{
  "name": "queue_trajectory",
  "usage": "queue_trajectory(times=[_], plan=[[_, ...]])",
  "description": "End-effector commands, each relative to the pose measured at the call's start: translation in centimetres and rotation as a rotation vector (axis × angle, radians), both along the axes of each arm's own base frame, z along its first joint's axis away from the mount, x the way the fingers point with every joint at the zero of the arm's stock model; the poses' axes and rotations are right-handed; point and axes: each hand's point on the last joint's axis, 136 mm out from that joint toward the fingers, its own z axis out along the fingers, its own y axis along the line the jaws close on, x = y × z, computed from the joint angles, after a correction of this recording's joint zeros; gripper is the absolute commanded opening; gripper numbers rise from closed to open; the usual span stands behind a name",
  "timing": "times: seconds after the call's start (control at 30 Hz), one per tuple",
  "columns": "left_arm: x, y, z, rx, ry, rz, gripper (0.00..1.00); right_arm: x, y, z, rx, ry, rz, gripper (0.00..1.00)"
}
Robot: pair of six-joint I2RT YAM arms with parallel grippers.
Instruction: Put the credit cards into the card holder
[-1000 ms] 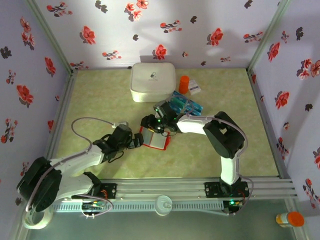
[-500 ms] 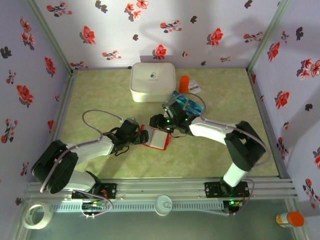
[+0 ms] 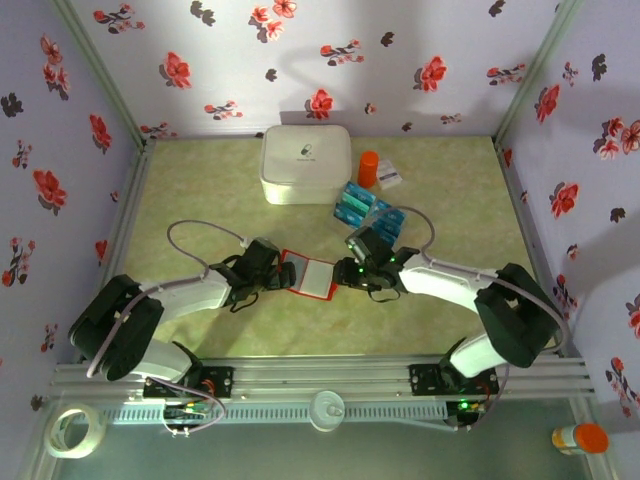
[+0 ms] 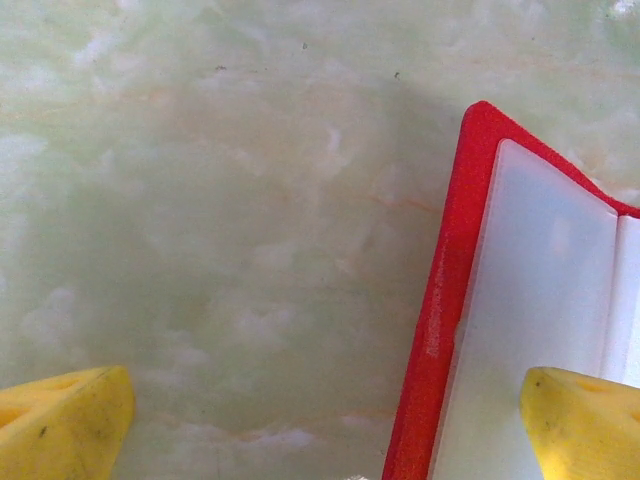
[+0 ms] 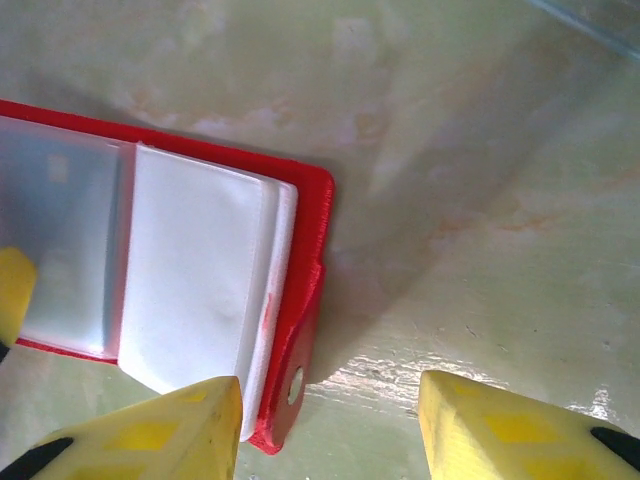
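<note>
The card holder (image 3: 311, 276) lies open on the green table, red outside and pale inside. My left gripper (image 3: 279, 277) is open at its left edge; in the left wrist view the red rim (image 4: 447, 310) runs between the yellow fingertips (image 4: 62, 428), the right tip over the pale inside. My right gripper (image 3: 346, 272) is open at the holder's right edge. In the right wrist view the red flap with its snap hole (image 5: 296, 384) sits between the tips, beside the left fingertip (image 5: 150, 432). The teal credit cards (image 3: 356, 204) lie on a clear sheet behind the right gripper.
A big white rounded box (image 3: 306, 163) stands at the back, with an orange cylinder (image 3: 368, 168) and a small white packet (image 3: 389, 178) to its right. Flowered walls close the table on three sides. A tape roll (image 3: 76, 430) lies outside the near rail.
My right arm has swung from over the credit cards toward me and to the right, uncovering them and coming to the holder's right edge. The left arm stretched to the holder's left edge, then held.
</note>
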Motion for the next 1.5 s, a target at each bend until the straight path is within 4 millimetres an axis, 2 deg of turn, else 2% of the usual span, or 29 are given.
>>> queue_trajectory(times=[0.0,0.23,0.27,0.43,0.63,0.87,1.03,1.1,1.3,1.47], plan=[[0.2,1.0,-0.5,0.052,0.003,0.009,1.0,0.5,0.7,-0.1,0.01,-0.027,0.011,0.5],[0.1,0.9,-0.5,0.051,0.007,0.005,1.0,0.5,1.0,-1.0,0.004,-0.02,0.041,0.42],[0.1,0.9,-0.6,0.053,0.01,0.003,1.0,0.6,1.0,-1.0,0.003,-0.026,0.054,0.39],[0.0,0.5,-0.3,0.031,0.013,-0.004,1.0,0.7,-0.4,-0.9,-0.06,-0.037,0.097,0.1],[-0.4,0.0,-0.6,-0.001,0.033,-0.017,1.0,0.8,-1.6,-0.2,-0.073,-0.039,0.111,0.01],[-1.0,-0.4,-1.4,-0.015,0.057,-0.025,1.0,0.6,-1.5,-0.3,-0.052,-0.025,0.111,0.03],[-1.2,-0.3,-2.1,-0.008,0.067,-0.025,1.0,0.6,-1.4,0.4,-0.043,-0.03,0.108,0.27],[-1.2,-0.3,-2.3,-0.004,0.07,-0.026,1.0,0.8,-1.4,1.1,-0.043,-0.042,0.107,0.32],[-1.3,-0.2,-2.6,0.0,0.074,-0.024,1.0,1.7,-0.9,4.4,-0.01,-0.091,0.104,0.33],[-1.5,-0.1,-2.8,-0.002,0.075,-0.021,1.0,2.1,1.4,5.6,0.098,-0.088,0.11,0.24]])
